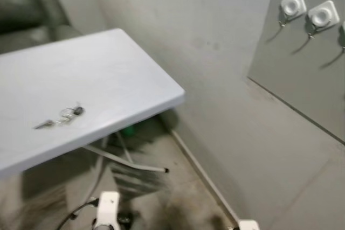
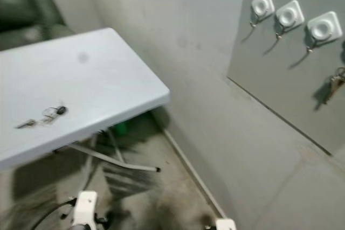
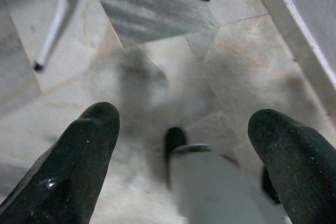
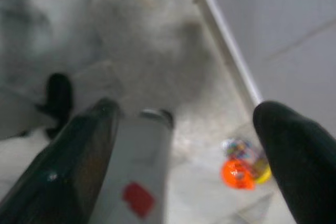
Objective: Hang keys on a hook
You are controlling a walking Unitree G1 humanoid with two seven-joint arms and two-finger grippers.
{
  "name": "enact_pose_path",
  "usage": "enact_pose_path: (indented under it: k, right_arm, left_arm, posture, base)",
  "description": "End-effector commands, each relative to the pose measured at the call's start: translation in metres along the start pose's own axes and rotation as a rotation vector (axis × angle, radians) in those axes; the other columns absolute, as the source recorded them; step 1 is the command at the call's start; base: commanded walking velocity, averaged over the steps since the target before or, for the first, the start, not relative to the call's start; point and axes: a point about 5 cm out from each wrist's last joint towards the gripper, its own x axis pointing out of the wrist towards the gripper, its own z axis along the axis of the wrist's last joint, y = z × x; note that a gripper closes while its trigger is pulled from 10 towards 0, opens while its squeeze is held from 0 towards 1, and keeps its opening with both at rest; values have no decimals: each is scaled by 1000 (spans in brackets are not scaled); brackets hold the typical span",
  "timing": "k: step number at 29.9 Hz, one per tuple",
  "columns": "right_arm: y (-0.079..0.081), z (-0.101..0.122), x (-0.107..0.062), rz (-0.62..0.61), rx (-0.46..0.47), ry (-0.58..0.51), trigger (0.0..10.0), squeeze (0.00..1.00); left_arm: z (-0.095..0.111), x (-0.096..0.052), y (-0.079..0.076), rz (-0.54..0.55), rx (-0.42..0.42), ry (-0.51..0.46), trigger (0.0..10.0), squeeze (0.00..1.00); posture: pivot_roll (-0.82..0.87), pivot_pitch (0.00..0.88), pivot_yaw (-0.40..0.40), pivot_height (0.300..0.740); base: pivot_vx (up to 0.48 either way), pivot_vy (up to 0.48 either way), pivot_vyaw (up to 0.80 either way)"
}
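I see the keys (image 1: 60, 117) lying flat on a pale table (image 1: 124, 74), untouched. On the wall panel to my right are white hooks (image 2: 289, 15); one set of keys already hangs at the panel's far edge. My left gripper (image 3: 184, 156) and right gripper (image 4: 184, 150) both hang low over the floor with fingers spread, empty, since I judge nothing has been picked up yet.

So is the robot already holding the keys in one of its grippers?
No, the keys lie on the white table, and both the left gripper and the right gripper hang open over the floor.
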Motion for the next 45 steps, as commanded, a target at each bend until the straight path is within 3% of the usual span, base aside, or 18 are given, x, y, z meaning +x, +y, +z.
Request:
enact_pose_path:
  k: [1, 25, 28, 45]
  right_arm:
    - [8, 0, 1, 21, 3, 6, 10000, 0]
    - [7, -6, -1, 26, 19, 10, 10000, 0]
    - [7, -7, -1, 27, 62, 7, 10000, 0]
    - [5, -7, -2, 26, 57, 6, 10000, 0]
  left_arm:
    - [1, -1, 12, 35, 23, 0, 10000, 0]
    - [3, -1, 11, 22, 35, -8, 10000, 0]
    - [3, -1, 11, 22, 36, -5, 10000, 0]
    - [2, -1, 11, 21, 22, -4, 10000, 0]
  posture:
    - [-67, 0, 30, 732]
    - [-74, 0, 32, 732]
    - [-75, 0, 33, 732]
    - [-69, 0, 28, 732]
  base:
    - [0, 0, 800]
    - [0, 0, 794]
    - [0, 0, 0]
    - [0, 139, 0]
